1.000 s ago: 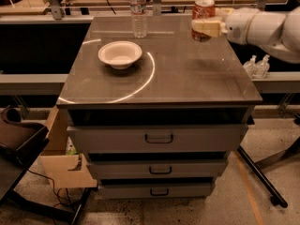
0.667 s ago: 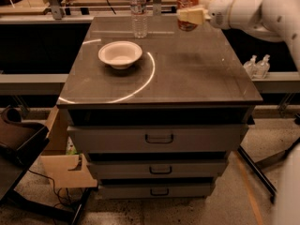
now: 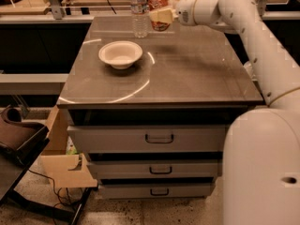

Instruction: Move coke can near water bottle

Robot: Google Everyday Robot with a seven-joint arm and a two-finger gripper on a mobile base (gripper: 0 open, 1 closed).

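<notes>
The coke can (image 3: 157,3), red-orange with a silver top, is held in my gripper (image 3: 160,16) at the far side of the cabinet top, just right of the water bottle (image 3: 138,11). The bottle is clear plastic with a white cap and stands upright at the far edge. The gripper's pale fingers (image 3: 161,17) are shut on the can's lower part. The can sits a little apart from the bottle; it hovers well above the top. My white arm (image 3: 243,22) reaches in from the right.
A white bowl (image 3: 120,54) stands on the grey cabinet top (image 3: 187,74), left of centre. The cabinet has three drawers (image 3: 159,138) in front. A cardboard box (image 3: 63,158) and a dark chair (image 3: 18,135) are on the floor at the left.
My gripper has carried the coke can leftward, from the far right of the cabinet top to just beside the water bottle. The bowl and bottle have not moved.
</notes>
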